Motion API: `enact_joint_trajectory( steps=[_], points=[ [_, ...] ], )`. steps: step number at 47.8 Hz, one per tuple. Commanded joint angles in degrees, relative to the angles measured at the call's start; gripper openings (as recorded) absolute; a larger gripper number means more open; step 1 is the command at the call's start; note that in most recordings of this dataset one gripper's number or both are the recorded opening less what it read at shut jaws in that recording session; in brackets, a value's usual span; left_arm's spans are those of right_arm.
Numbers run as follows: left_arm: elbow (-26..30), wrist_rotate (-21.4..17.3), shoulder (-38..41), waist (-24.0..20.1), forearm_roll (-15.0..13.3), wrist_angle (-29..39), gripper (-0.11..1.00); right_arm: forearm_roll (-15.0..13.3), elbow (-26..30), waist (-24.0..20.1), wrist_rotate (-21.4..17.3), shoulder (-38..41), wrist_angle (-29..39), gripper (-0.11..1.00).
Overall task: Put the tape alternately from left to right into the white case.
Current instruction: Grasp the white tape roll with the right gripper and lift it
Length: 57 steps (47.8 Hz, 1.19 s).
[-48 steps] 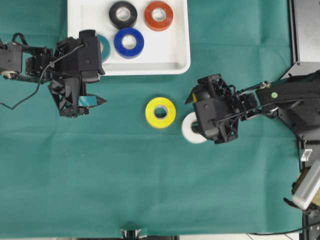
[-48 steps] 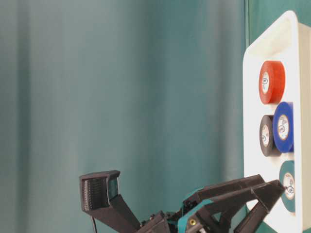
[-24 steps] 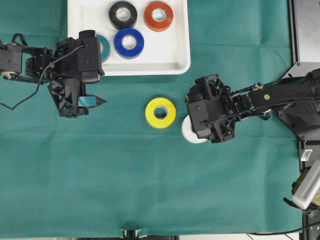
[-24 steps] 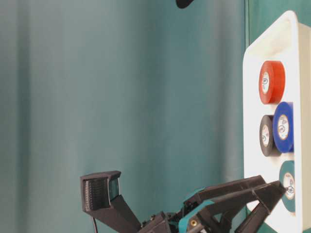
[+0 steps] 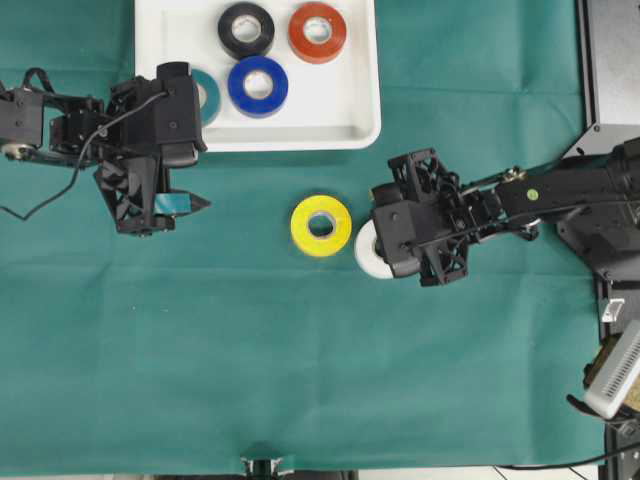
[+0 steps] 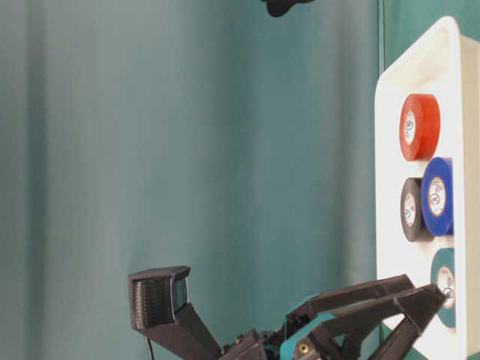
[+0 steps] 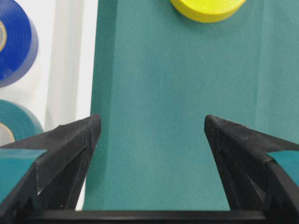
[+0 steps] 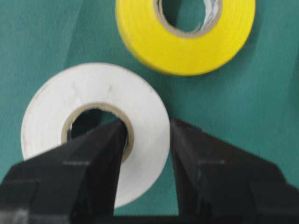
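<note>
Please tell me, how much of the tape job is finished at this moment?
Four rolls lie in the white case: black, red-orange, blue, teal. The right gripper has shut on the white roll, one finger inside its core. The yellow roll remains on the cloth; the left gripper stands open.

Six tape rolls total, one per colour: black [image 5: 246,28], red-orange [image 5: 317,31], blue [image 5: 257,85], teal [image 5: 207,92], yellow [image 5: 321,226], white [image 5: 368,254]. One white case [image 5: 345,118] and one green cloth [image 5: 300,370]. Two grippers: left [image 5: 196,203], right [image 8: 145,137].
</note>
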<state>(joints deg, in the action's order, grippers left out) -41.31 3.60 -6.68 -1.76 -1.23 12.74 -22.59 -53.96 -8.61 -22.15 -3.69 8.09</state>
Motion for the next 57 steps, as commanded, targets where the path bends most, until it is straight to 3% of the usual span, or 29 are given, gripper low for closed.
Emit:
enact_joint_trajectory(
  steps=[1,42,57],
  points=[
    [0.53,0.00,-0.79,0.18,0.00,-0.35,1.00,0.00,1.05,0.00,-0.09,-0.79,-0.18,0.02],
    [0.53,0.00,-0.79,0.18,0.00,-0.35,1.00,-0.09,4.31,-0.35,-0.09,-8.09,5.27,0.02],
    [0.53,0.00,-0.79,0.18,-0.09,-0.35,1.00,-3.69,6.59,3.34,0.00,-8.09,6.42,0.02]
  ],
)
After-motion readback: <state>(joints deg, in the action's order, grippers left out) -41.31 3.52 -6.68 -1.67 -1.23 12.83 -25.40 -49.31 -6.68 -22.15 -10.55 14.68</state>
